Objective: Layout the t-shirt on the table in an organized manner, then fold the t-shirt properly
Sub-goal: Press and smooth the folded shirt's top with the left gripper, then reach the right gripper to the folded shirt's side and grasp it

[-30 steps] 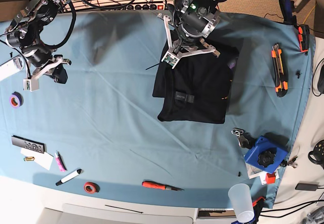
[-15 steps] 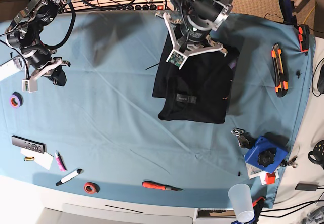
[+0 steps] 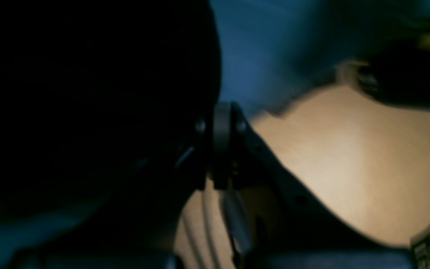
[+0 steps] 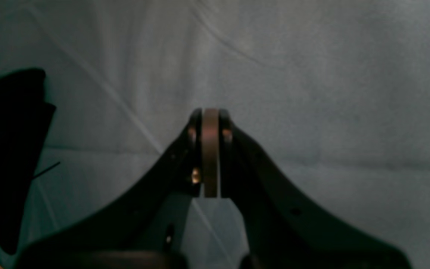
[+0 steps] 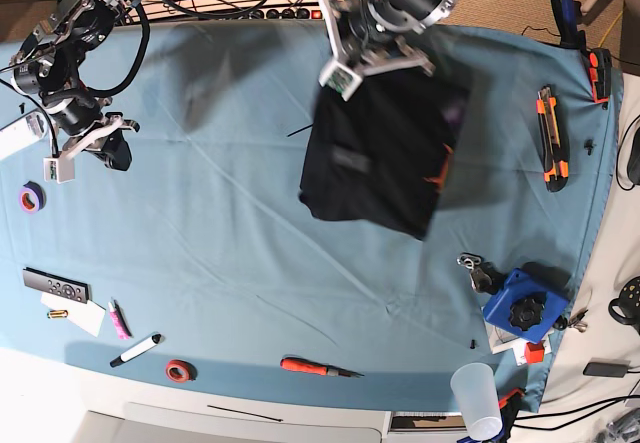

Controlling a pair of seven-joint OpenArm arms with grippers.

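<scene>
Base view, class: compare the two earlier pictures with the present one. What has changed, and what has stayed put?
The left gripper has pulled back toward the table's far edge, shut on the t-shirt, dragging and lifting it so it looks blurred and skewed. The right gripper stays shut at the other side; the small tools have not moved.

My base camera looks straight down on the whole light blue cloth-draped table. Each wrist camera sits close behind its own fingers. The right wrist view shares that cloth, with the plain black fabric t-shirt at its left edge.
</scene>
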